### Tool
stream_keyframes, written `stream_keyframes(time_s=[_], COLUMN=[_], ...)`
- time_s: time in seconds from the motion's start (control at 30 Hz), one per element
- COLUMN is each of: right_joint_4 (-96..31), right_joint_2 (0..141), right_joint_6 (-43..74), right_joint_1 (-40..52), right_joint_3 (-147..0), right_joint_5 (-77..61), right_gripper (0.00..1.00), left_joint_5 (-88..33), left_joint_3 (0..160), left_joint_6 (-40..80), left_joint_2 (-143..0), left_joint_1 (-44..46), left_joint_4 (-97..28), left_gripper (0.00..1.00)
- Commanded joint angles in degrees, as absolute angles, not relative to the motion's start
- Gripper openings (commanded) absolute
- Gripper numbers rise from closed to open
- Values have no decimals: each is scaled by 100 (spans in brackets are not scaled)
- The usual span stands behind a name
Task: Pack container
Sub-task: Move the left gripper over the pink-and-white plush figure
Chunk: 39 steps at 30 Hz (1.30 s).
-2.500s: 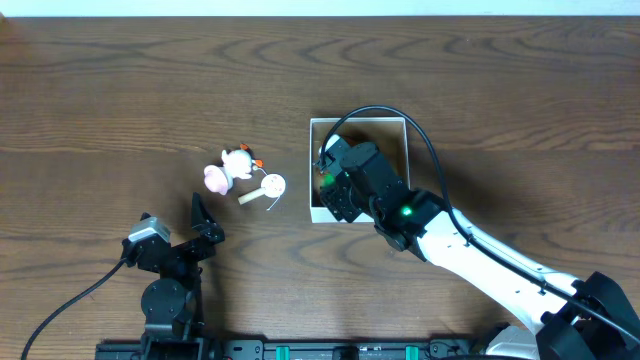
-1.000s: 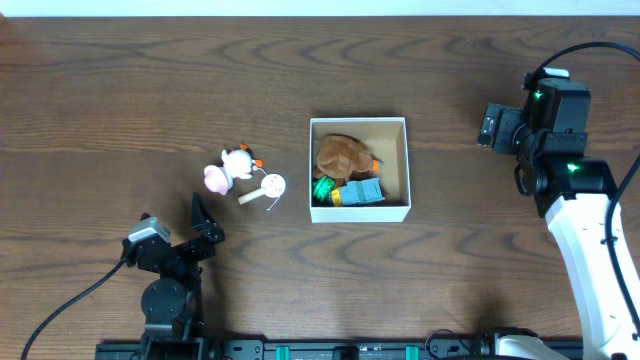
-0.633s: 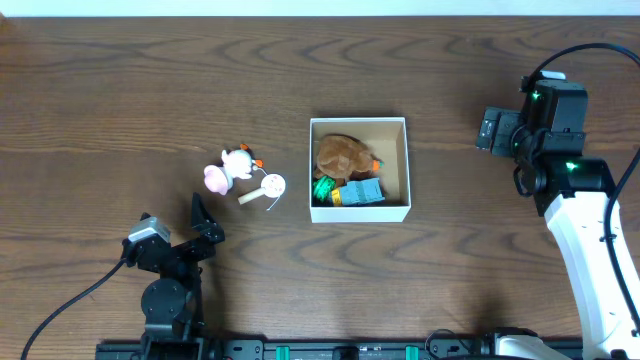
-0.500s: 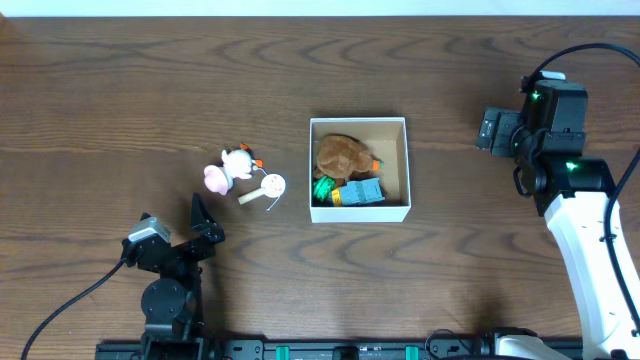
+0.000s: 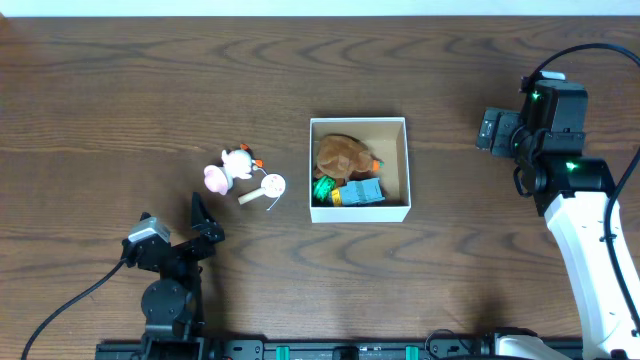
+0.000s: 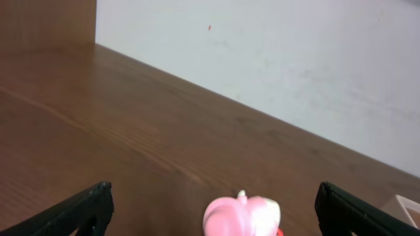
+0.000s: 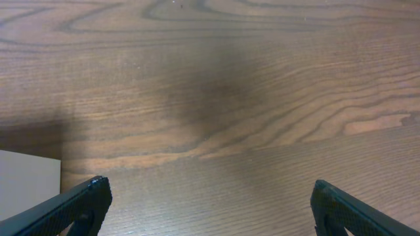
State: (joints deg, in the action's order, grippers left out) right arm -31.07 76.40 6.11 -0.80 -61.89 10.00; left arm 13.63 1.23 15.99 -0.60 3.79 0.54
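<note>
The container [image 5: 396,150], a square white box with a tan inside, sits mid-table. It holds a brown plush toy [image 5: 343,155], a green piece [image 5: 323,187] and a blue toy [image 5: 360,193]. My right gripper [image 5: 486,131] is open and empty, well to the right of the container; its wrist view [image 7: 210,206] shows bare wood and a white box corner [image 7: 26,180]. My left gripper [image 5: 206,222] is open and empty at the front left. A pink toy [image 6: 241,215] lies ahead between its fingers [image 6: 213,196].
Left of the container lie a pink and white toy [image 5: 238,160] and a white round piece on a stick [image 5: 270,186]. A pale wall [image 6: 295,59] stands behind the table's far edge.
My right arm has left the container, where it was 2.5 s ago, and swung far right. The brown, green and blue toys now show inside. Only my left gripper has moved in the last half second.
</note>
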Motion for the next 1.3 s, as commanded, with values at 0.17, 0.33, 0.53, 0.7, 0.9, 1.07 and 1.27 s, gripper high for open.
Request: stream_keyframes(time_s=[0.17,0.33,0.53,0.7,0.9,1.07,1.27], right_joint_4=[-3114,-3111,-3114,-3114,-3114,-3111,-3114], right_joint_2=[7679,7679,7679,7679,7679,7679,7679], right_joint_6=[681,681,681,681,681,681,681], right_joint_1=[-78,-78,-78,-78,-78,-78,-78], right_joint_3=[-6213,-6213,-6213,-6213,-6213,-6213,-6213], right_joint_5=[982,982,982,982,982,982,982], right_gripper=[99,99,99,99,99,99,99], left_joint_5=[-126,-388,-384,-388,-386,-386,-386], left_joint_3=[305,1295,3232,4895,6528,6737,6737], left_joint_6=[1011,338,-134,-148,-174,-172,-174], left_joint_2=[-60,-659,-2576,-4593,-7019,-8348,-9376], left_joint_1=[355,355,355,355,355,355,355], left_joint_4=[777,73,-1151,-2346,-3951,-3863,-3763], left_gripper=[98,98,98,98,98,98,98])
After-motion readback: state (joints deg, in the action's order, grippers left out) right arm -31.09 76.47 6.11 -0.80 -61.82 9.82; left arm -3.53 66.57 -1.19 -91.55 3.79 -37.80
